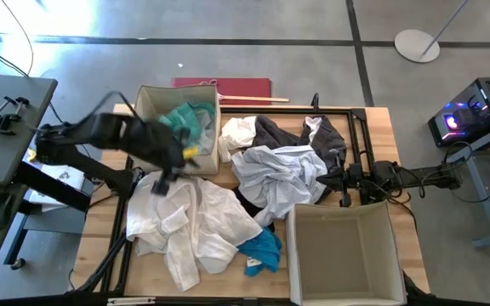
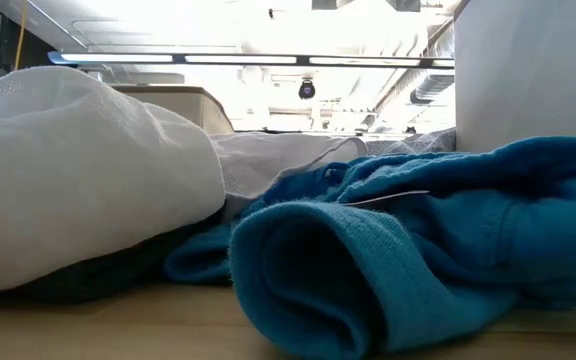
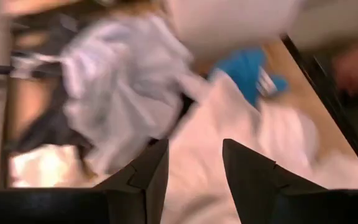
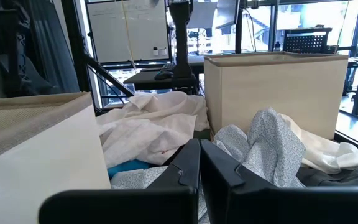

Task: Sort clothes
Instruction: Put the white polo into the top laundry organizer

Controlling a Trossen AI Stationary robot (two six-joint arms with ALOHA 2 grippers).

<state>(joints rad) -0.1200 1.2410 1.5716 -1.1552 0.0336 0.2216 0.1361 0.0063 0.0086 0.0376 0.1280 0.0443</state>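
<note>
Left gripper sits over the near edge of the big white garment, just beside the left fabric box; fingers spread apart, nothing between them, white cloth right below. That box already has a teal garment in it. Right gripper is parked at the right edge of the pile, fingers pressed together, empty, touching the pale grey-blue garment. Clothes are heaped mid-bench: dark grey garment and another white piece at the far side, bright blue garment at the near edge, half under the white one. Second fabric box stands at the near right, close against the pile, nothing in it. In the low view the bright blue garment fills the foreground, blocking most of the bench behind.
</note>
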